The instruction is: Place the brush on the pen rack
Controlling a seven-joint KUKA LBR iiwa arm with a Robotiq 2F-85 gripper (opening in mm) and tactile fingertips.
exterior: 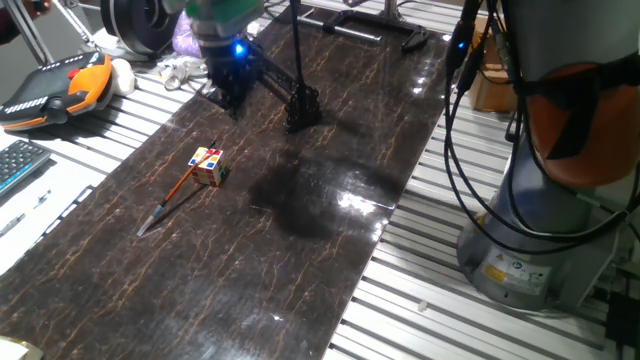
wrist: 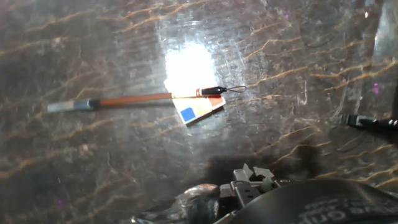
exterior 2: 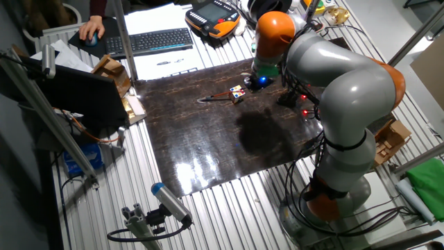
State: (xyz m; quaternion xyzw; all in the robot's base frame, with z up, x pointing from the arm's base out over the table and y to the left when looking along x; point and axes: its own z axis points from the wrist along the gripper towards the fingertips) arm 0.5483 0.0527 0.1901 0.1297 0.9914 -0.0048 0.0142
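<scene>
The brush [exterior: 178, 193] is seen leaning at a slant on the dark marbled mat [exterior: 300, 260], its grey tip pointing toward the near left edge of the mat in one fixed view. Its upper end is laid across the small multicoloured cube [exterior: 209, 166], on which it rests; in the hand view the brush [wrist: 134, 99] is shown crossing the top of the cube [wrist: 196, 109], with a thin loop of cord at its dark end. In the other fixed view the brush [exterior 2: 216, 97] and the cube [exterior 2: 237, 92] are found together near the far side of the mat [exterior 2: 208, 153].

The pen rack [exterior: 290, 95] is placed further back on the mat, well apart from the brush, its narrow bar slanting down to a chunky black block.

The gripper [exterior: 228, 95] is held well above the mat beside the rack's bar, a blue light showing on the hand above it. Nothing is seen between the fingers, but whether they are spread or closed cannot be told from these pictures.

An orange-and-black handheld controller [exterior: 50, 90] is set on the table to the left, beyond the mat.
</scene>
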